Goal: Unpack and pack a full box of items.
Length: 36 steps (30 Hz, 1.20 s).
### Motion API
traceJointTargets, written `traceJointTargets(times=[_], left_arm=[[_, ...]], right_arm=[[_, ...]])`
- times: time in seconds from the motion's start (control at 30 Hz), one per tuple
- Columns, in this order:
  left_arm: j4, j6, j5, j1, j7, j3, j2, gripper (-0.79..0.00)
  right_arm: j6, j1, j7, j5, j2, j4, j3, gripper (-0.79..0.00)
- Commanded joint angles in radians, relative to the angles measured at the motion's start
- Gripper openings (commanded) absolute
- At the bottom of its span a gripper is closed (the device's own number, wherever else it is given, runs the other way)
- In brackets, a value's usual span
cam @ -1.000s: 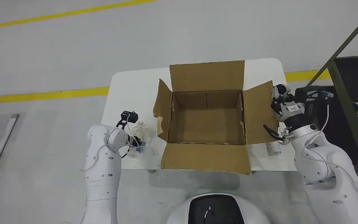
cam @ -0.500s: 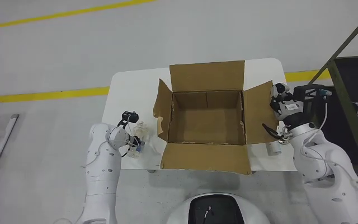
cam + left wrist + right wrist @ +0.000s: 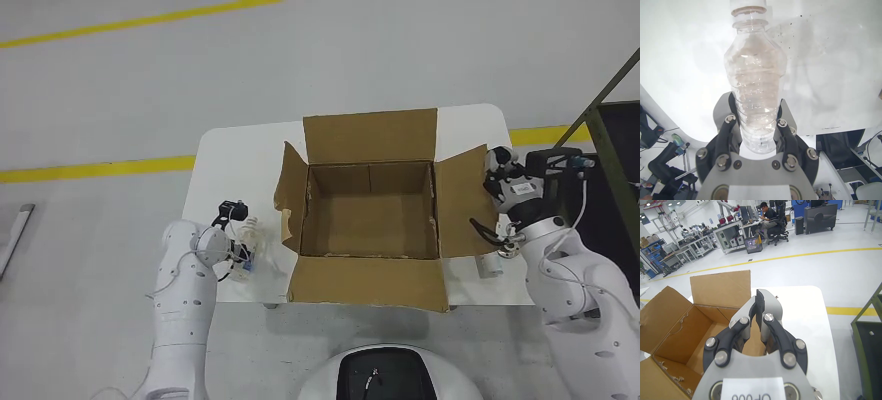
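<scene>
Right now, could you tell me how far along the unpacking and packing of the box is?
Done: the box stands open, flaps spread, and looks empty inside. In hand: the left hand grips a clear bottle over the table beside the box. Left: the right hand is shut on nothing; nothing is packed back yet.

Only print is the sticker (image 3: pixel 752 388) on my right gripper (image 3: pixel 758 298). Upside down and cut off, can't read it.

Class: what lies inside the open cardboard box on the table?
Inside the box, a bare cardboard floor with nothing on it. The strip just behind the near wall is hidden.
</scene>
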Motion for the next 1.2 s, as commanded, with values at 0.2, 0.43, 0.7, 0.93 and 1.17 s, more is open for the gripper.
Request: traceJointTargets(times=[0.2,0.43,0.7,0.93,1.17], left_arm=[[-0.22,0.039,-0.055,0.041,-0.059,-0.068,0.02,-0.785],[-0.518,0.111,-0.181,0.059,-0.155,-0.178,0.038,-0.785],[-0.699,0.133,-0.437,-0.019,-0.246,-0.167,0.061,-0.785],[-0.771,0.222,-0.611,-0.079,-0.246,-0.088,0.097,-0.785],[-0.783,0.242,-0.63,-0.082,-0.246,-0.061,0.106,-0.785]], right_arm=[[-0.005,0.002,0.0,0.012,0.003,-0.004,-0.001,-0.785],[-0.007,0.004,0.003,0.02,0.006,0.005,-0.006,-0.785],[-0.025,0.024,0.048,-0.002,0.009,0.025,-0.043,-0.785],[-0.046,0.036,0.055,-0.035,0.012,0.049,-0.074,-0.785],[-0.043,0.045,0.064,-0.033,0.014,0.075,-0.085,-0.785]])
